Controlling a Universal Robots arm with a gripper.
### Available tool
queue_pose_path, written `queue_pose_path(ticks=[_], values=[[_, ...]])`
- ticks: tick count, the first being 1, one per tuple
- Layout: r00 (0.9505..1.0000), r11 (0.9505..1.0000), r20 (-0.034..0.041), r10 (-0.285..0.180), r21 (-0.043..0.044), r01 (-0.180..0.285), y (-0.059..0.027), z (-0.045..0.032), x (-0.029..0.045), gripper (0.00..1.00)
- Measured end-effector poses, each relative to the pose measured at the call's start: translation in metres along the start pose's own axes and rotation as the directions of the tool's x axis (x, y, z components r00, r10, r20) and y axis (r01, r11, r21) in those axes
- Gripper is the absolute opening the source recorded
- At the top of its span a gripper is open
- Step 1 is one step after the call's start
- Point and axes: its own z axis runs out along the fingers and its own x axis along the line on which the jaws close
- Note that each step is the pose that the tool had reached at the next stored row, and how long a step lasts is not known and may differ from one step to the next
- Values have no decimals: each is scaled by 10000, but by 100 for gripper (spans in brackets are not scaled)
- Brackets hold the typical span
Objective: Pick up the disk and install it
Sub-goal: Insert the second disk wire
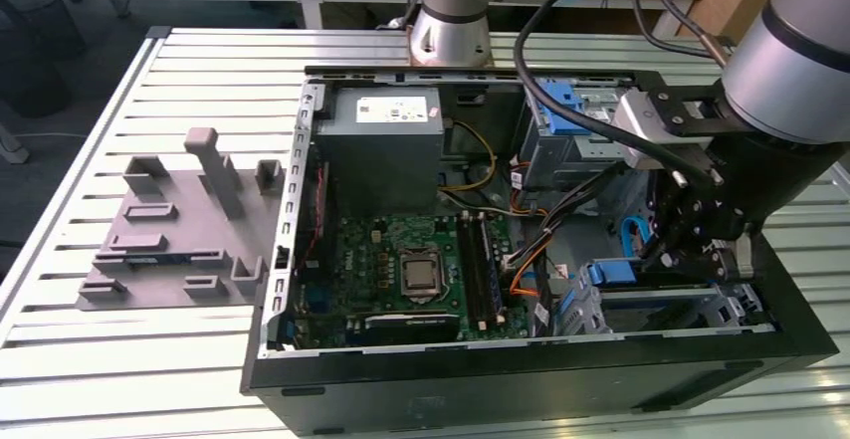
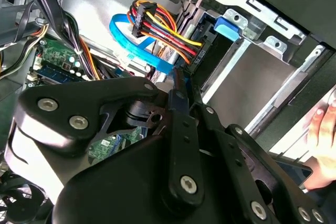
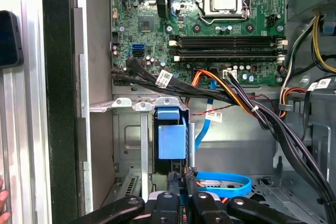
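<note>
The disk (image 3: 171, 140) stands on edge in the silver drive cage (image 3: 128, 145) at the open computer case's corner, showing its blue carrier frame end-on. In the exterior view that blue end (image 1: 614, 273) sits low at the case's right side. My gripper (image 3: 185, 176) reaches down into the case right at the disk's near end. Its black fingers (image 2: 184, 119) are drawn together with the tips at the disk's dark end, by the cable connectors. My gripper (image 1: 674, 260) hangs over the cage, and the disk's body is hidden inside it.
The green motherboard (image 1: 398, 265) and grey power supply box (image 1: 385, 140) fill the case's left half. Cable bundles (image 3: 236, 98) and a blue flat cable (image 3: 226, 182) cross beside the cage. A grey fixture (image 1: 186, 220) lies on the table. A person's hand (image 2: 321, 129) rests outside the case.
</note>
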Motion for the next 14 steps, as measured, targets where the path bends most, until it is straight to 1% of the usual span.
queue_pose_path(ticks=[5, 6, 7, 14], values=[[10000, 10000, 16, 0, 1, 0, 0, -1, 0, 17], [10000, 10000, 15, 0, 1, 0, -1, -9, 0, 17], [10000, 10000, 8, -1, 0, 1, -1, -19, -1, 24], [10000, 10000, 2, -1, 0, 1, -5, -99, -1, 24]])
